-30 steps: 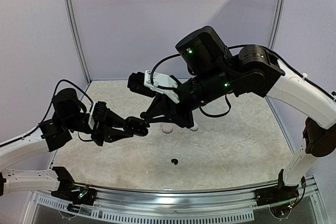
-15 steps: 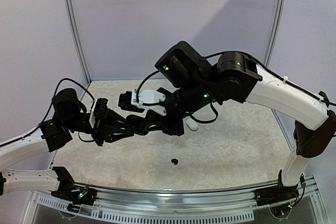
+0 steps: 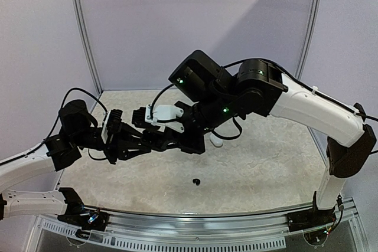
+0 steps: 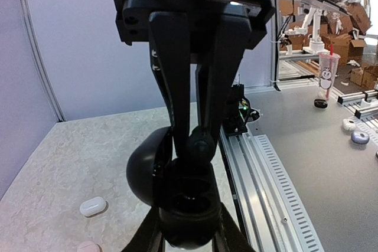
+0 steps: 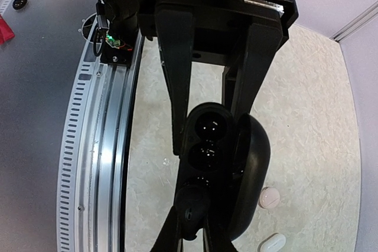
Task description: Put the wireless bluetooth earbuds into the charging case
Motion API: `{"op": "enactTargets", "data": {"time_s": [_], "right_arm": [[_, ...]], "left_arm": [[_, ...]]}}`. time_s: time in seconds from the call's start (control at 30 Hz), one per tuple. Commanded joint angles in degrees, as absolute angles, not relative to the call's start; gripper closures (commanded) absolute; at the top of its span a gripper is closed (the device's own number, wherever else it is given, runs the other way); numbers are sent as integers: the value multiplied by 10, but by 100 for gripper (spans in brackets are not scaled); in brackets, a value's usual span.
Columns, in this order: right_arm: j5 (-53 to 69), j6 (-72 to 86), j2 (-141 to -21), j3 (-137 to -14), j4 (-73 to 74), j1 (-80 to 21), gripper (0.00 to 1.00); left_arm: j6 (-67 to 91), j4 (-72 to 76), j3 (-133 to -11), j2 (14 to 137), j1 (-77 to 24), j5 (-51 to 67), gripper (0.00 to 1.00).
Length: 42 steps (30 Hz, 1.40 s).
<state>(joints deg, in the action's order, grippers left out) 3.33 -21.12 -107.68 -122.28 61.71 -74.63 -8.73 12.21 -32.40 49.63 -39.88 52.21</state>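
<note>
Top external view shows the pale speckled table [image 3: 277, 163], with both arms meeting in the air above its left-middle part. The left pincer [image 4: 189, 231] is clamped on a black pebble-shaped plastic charging case [image 5: 207, 140]. The case is held off the surface with its lid swung open to one side and two dark sockets facing the other arm. The right pincer [image 5: 191, 222] is closed on a small black curved plastic earbud [image 4: 201, 143], which is right up at the case's open face. Black on black, I cannot tell whether it already touches a socket. A white oval plastic case [image 4: 93, 206] lies on the table, beneath the right arm. A second tiny black earbud [image 3: 196, 181] lies alone towards the front edge.

The seating step looks to be in hand, and it is a delicate one. If the earbud comes in tilted or off the socket's centre, it will likely ride on the rim rather than drop home. Letting go then would send it down to the table. A hard push could also twist the case in its grip or knock the lid partway shut, since nothing supports it from below.
</note>
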Motion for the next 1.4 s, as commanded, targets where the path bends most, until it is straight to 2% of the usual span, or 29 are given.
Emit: {"op": "enactTargets", "data": {"time_s": [0.0,0.23,0.47,1.03,1.37], "right_arm": [[4,-211,-1092,-1236,619,-748,92],[-31,-209,-1099,-1243,623,-748,89],[-44,-207,-1102,-1246,618,-748,79],[-80,-188,-1093,-1249,595,-746,76],[-40,-161,-1028,-1182,529,-732,75]], "left_arm": [[-83,129,-316,495,-410,528,100],[-85,128,-317,496,-412,529,100],[-85,130,-317,497,-414,530,100],[-76,130,-315,493,-415,522,100],[51,179,-285,494,-404,455,100]]}}
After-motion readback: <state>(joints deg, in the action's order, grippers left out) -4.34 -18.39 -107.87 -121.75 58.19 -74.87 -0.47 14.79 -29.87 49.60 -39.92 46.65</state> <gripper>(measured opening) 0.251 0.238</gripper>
